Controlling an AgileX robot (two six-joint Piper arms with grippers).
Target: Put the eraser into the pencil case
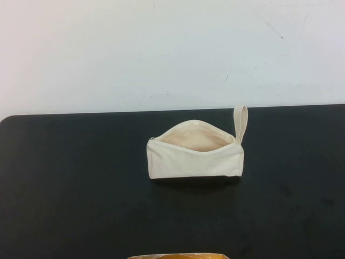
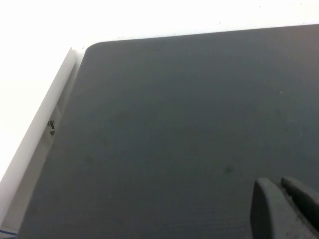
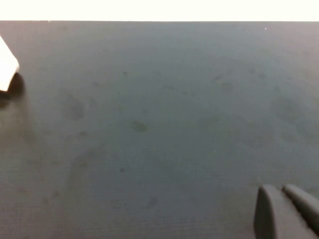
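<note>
The pencil case (image 1: pixel 195 152) is a cream-white canvas pouch lying on the black mat (image 1: pixel 81 189) at the table's middle. Its zip is open, its pale lining shows, and its loop strap (image 1: pixel 240 121) sticks up at the right end. The eraser is not in view in any frame. My left gripper (image 2: pixel 278 183) is shut and empty over bare mat at the mat's near side. My right gripper (image 3: pixel 280 189) is shut and empty over bare mat. A white corner of the pencil case (image 3: pixel 7 69) shows at the edge of the right wrist view. Neither gripper shows in the high view.
A white wall rises behind the mat's far edge (image 1: pixel 172 110). A tan-yellow object (image 1: pixel 178 256) peeks in at the near edge of the high view. A white ledge (image 2: pixel 45 119) runs along the mat's left side.
</note>
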